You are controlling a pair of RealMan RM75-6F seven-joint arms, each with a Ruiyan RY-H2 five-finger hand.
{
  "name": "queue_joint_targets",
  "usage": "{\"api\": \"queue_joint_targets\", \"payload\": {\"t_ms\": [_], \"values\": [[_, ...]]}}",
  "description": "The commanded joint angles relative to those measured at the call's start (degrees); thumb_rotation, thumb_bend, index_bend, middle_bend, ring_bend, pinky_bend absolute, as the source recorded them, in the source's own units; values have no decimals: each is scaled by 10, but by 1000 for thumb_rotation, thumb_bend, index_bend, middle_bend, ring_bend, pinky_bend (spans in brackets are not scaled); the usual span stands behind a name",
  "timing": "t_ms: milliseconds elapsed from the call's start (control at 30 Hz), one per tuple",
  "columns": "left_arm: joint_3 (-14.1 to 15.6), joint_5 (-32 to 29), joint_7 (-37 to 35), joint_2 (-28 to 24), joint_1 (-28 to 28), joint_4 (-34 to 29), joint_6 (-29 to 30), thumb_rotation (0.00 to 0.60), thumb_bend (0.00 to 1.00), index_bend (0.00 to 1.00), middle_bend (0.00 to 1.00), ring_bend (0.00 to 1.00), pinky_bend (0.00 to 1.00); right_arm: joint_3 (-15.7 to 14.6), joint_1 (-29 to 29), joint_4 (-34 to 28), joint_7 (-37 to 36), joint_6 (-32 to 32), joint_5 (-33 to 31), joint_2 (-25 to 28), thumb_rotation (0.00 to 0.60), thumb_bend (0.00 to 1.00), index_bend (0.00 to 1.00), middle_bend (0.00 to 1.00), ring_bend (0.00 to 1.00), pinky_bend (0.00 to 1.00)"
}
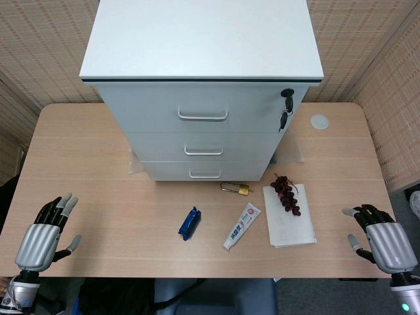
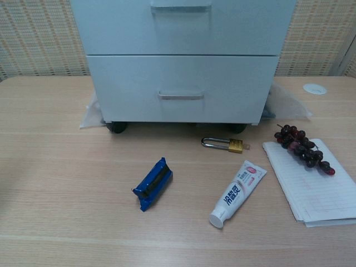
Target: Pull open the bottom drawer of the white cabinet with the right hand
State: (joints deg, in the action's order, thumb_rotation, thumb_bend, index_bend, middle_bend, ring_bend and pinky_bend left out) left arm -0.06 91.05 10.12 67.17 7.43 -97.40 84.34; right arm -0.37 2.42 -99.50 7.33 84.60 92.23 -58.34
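Observation:
The white cabinet [image 1: 203, 72] stands at the back middle of the table with three drawers, all closed. Its bottom drawer [image 1: 207, 170] has a small bar handle [image 1: 205, 174], seen closer in the chest view as the bottom drawer [image 2: 181, 89] with its handle [image 2: 181, 95]. My right hand [image 1: 380, 239] hovers open at the table's near right corner, far from the cabinet. My left hand [image 1: 44, 233] hovers open at the near left corner. Neither hand appears in the chest view.
In front of the cabinet lie a brass padlock [image 1: 236, 189], a blue object [image 1: 189, 223], a toothpaste tube [image 1: 241, 226] and a notepad [image 1: 289, 215] with dark grapes [image 1: 286, 193] on it. Keys [image 1: 285, 108] hang from the top drawer's lock. A white disc [image 1: 319, 121] sits back right.

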Motion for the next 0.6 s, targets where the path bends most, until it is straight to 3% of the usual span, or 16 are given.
{"api": "queue_joint_targets", "payload": {"t_ms": [33, 600], "values": [[-1, 1, -1, 3, -1, 4, 4, 600, 326, 19, 0, 0, 103, 0, 0, 0, 0, -1, -1, 0, 600, 337, 183, 212, 106, 217], [-2, -4, 9, 3, -1, 1, 1, 600, 326, 14, 0, 0, 85, 5, 2, -9, 4, 7, 1, 3, 600, 334, 143, 243, 109, 216]]}}
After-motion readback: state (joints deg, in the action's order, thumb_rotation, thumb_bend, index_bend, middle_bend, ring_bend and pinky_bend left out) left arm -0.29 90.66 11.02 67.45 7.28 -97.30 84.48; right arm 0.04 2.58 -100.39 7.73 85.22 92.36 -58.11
